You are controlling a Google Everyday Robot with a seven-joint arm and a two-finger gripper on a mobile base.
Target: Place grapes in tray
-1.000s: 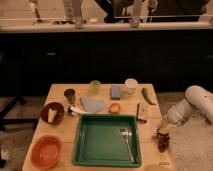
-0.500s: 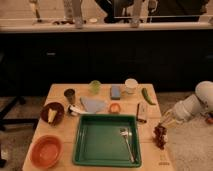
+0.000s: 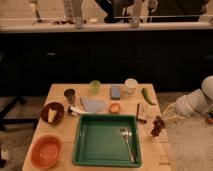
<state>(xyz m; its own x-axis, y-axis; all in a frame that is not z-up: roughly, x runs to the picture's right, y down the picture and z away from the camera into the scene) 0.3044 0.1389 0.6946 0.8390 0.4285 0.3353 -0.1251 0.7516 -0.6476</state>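
The pickup looks done: the gripper point(image 3: 162, 119), reaching in from 3 o'clock, is clenched on the grapes point(image 3: 157, 128), which hang just outside the tray point(image 3: 100, 146) at its 3 o'clock rim. What remains, as I judge it, is carrying the bunch toward 9 o'clock over the tray floor, near the fork point(image 3: 126, 141), and letting go

The wooden table point(image 3: 59, 91) carries the tray point(image 3: 100, 144), an orange bowl point(image 3: 46, 151), a brown bowl point(image 3: 52, 114), a green cup point(image 3: 95, 87) and a pepper point(image 3: 145, 96).
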